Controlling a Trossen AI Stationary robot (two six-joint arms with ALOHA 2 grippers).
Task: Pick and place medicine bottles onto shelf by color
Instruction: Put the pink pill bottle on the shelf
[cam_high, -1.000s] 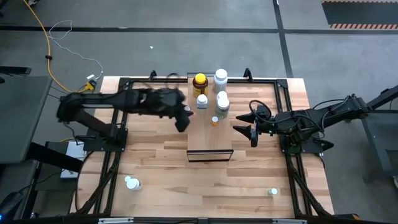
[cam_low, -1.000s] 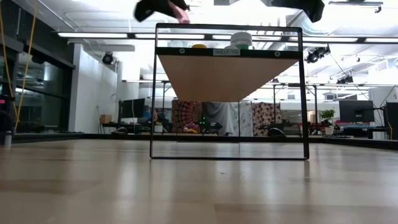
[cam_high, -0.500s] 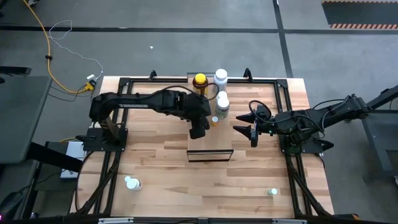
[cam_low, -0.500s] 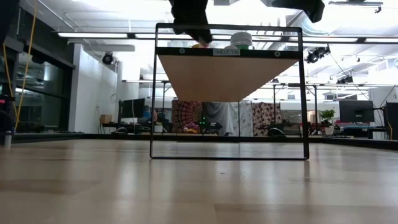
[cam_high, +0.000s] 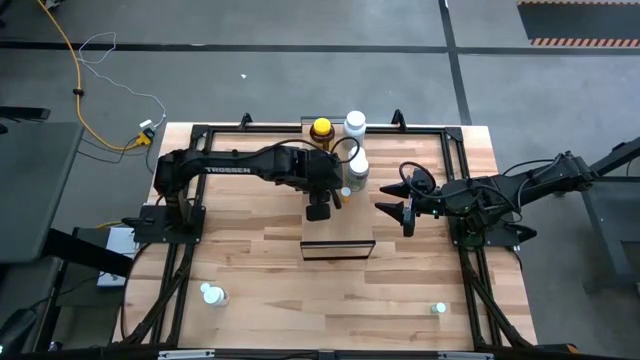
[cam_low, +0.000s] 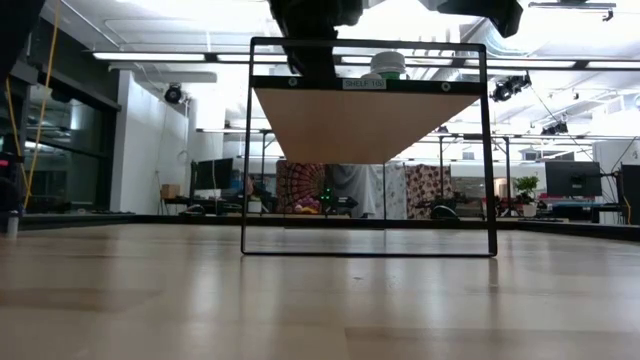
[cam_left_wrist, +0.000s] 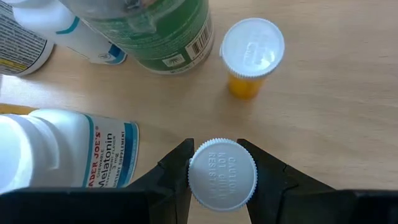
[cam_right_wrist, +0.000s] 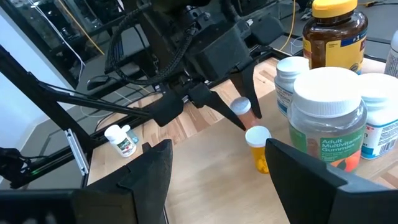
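Left end effector (cam_left_wrist: 222, 174) gripping small white-capped bottle (cam_left_wrist: 222, 173), hovering over shelf (cam_high: 338, 225) mid-worktop, beside tiny orange bottle (cam_left_wrist: 250, 56). Risk: lowering crookedly knocking orange bottle or melatonin bottle (cam_left_wrist: 59, 148). Right end effector (cam_high: 400, 209) idling part open just right of shelf.

Striped butcher-block wooden tabletop (cam_high: 250, 260) sits on a grey concrete floor (cam_high: 300, 80). Black metal tube frame (cam_high: 200, 131) runs along the tabletop's back and sides. Yellow cable (cam_high: 70, 70) and thin white wire (cam_high: 100, 45) trail over the floor off the table's back left corner. In the low view: 1 dark computer monitor (cam_low: 565, 178) at right, patterned hanging cloths (cam_low: 300, 185) mid-room, long fluorescent ceiling lights (cam_low: 160, 57) above.
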